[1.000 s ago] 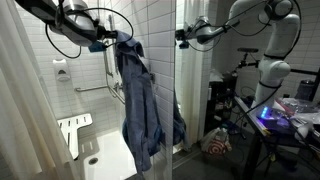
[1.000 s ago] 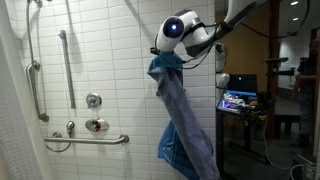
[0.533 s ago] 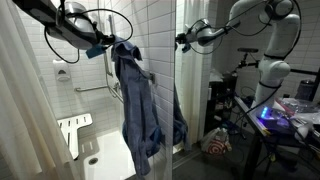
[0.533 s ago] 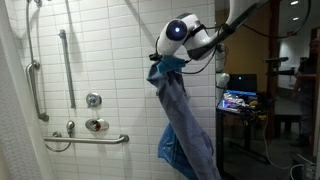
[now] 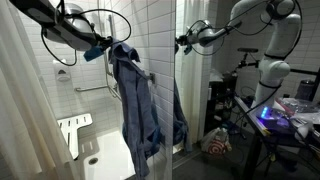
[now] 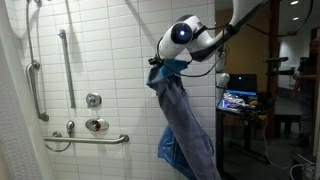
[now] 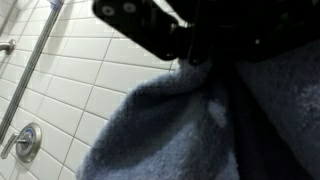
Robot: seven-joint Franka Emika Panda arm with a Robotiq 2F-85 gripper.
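Wrist view: claw clamped on 1 bunched fold of the blue cloth; fingertips are buried in fabric and blurred. In both exterior views the cloth hangs free in the shower stall, lifted, resting on no bar. Beyond: grab bar, tiled wall. Cloth's lower end is cut off.
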